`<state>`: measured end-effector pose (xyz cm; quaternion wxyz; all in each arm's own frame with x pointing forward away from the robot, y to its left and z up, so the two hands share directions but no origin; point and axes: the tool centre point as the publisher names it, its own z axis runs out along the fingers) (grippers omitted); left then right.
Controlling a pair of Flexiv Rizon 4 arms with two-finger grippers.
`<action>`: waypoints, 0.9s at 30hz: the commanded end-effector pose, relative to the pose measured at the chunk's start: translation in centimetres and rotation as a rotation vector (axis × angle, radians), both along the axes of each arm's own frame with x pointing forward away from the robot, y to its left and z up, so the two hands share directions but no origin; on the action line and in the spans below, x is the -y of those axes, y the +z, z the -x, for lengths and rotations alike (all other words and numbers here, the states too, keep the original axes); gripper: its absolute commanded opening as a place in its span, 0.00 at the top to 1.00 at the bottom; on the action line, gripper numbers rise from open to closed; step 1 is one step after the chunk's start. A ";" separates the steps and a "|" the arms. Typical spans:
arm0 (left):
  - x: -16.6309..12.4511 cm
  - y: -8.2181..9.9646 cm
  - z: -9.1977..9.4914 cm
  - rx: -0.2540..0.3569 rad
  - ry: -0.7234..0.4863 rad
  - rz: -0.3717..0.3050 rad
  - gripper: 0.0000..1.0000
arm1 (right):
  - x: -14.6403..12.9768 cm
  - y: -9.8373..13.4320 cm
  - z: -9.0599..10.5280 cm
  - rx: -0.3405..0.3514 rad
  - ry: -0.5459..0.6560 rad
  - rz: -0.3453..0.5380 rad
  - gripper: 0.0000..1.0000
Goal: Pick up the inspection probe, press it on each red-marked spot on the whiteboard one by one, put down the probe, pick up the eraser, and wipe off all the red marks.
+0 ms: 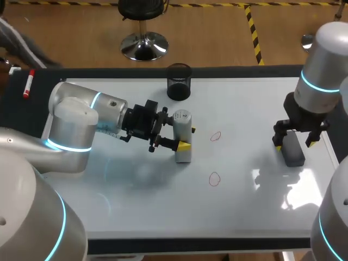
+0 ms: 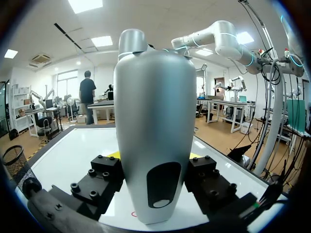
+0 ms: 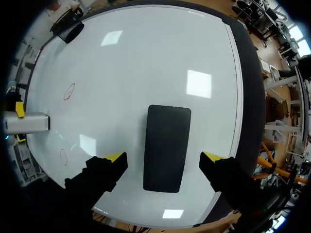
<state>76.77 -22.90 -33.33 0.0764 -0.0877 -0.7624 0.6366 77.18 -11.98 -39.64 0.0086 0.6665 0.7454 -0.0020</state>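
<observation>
My left gripper (image 1: 188,138) is clenched on the probe (image 1: 182,136), a silver-grey cylinder that is held upright above the whiteboard (image 1: 244,109); one finger presses each side of it. In the left wrist view the probe (image 2: 154,136) fills the space between the fingers of the left gripper (image 2: 154,156), both black finger blocks bear against its body, and a trace of red (image 2: 134,213) shows on the board just beside its lower end. My left arm comes in low from the left side, its forearm lies nearly level above the board, and its wrist points sideways toward the middle. Two red marks lie on the board beyond the probe, one near it (image 1: 216,136) and one closer to the front edge (image 1: 214,178). My right gripper (image 1: 295,142) is released, with its jaws spread wide. In the right wrist view the eraser (image 3: 167,145), a dark rectangular block, lies flat on the board between the fingers of the right gripper (image 3: 164,156), and white board shows on both sides, so neither finger touches it. My right arm descends from the right side, and its wrist points straight down near the board's right edge. A black mesh cup (image 1: 179,81) stands at the far edge
</observation>
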 end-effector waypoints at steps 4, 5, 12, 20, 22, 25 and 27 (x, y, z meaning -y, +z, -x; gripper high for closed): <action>0.0 -0.9 0.2 0.000 0.001 0.004 1.00 | -0.1 -0.9 0.1 -0.004 -0.003 0.010 0.00; 0.0 -0.9 0.2 0.000 0.001 0.004 1.00 | -0.1 -1.0 0.0 -0.004 -0.004 0.011 0.00; 0.0 -0.9 0.2 0.000 0.001 0.004 1.00 | 0.0 -1.5 -0.1 -0.013 -0.010 0.015 0.00; 0.0 -0.9 0.2 0.000 0.001 0.004 1.00 | 0.1 -2.1 -0.1 -0.020 -0.015 0.015 0.00; 0.0 -0.9 0.2 0.000 0.001 0.004 1.00 | 0.2 -2.2 -0.2 -0.019 -0.017 0.015 0.04; 0.0 -0.9 0.2 0.000 0.001 0.004 1.00 | 0.2 -2.3 -0.2 -0.016 -0.020 0.014 0.33; 0.0 -0.9 0.2 0.000 0.001 0.004 1.00 | 0.2 -2.4 -0.2 -0.013 -0.022 0.019 0.57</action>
